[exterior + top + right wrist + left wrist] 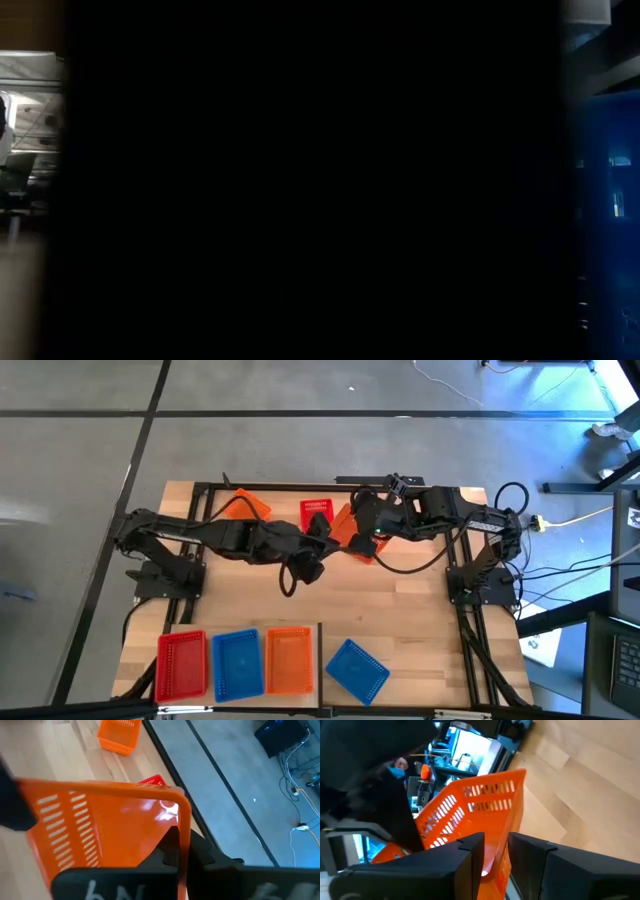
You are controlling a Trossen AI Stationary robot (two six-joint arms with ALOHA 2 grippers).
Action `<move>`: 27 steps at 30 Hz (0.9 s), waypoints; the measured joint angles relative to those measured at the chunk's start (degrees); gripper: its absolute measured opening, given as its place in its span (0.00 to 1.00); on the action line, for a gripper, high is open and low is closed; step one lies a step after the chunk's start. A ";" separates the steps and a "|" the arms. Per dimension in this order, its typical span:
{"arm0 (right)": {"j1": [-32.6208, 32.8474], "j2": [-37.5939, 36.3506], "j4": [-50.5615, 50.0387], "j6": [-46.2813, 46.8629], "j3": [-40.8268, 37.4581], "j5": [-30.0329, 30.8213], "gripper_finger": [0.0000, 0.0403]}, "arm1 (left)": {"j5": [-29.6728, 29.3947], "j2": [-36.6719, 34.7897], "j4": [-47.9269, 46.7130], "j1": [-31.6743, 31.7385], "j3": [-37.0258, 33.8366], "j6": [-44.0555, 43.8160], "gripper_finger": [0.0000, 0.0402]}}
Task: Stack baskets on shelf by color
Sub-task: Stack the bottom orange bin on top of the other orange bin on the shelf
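Sharing one empty orange basket (pixel 100 830)

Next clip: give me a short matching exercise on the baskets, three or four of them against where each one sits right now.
Things:
1. Red basket in the near row
2. Loose blue basket
3. Orange basket between the arms
4. Orange basket at the far edge

Places:
A. Tilted, lying alone right of the row
B. Held by the right gripper, with the left gripper on its wall too
C. Left end of the row
D. Behind the left arm, near the table's back rail

Pairs: 1-C, 2-A, 3-B, 4-D
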 joint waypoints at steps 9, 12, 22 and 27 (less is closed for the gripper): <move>-1.27 0.01 -0.21 0.10 -0.07 -0.63 0.00 | -4.20 2.21 -0.76 0.04 0.11 0.36 0.21; -1.32 0.04 -0.09 0.18 -0.07 -1.03 0.00 | -7.59 2.71 -0.43 -0.09 0.13 0.41 0.21; -1.32 0.04 0.17 0.13 -0.09 -1.07 0.00 | -11.06 2.76 -0.99 0.01 0.09 0.55 0.14; -1.32 0.07 0.16 -0.23 -0.11 -1.34 0.00 | -10.58 2.76 -1.33 0.51 0.09 0.85 0.02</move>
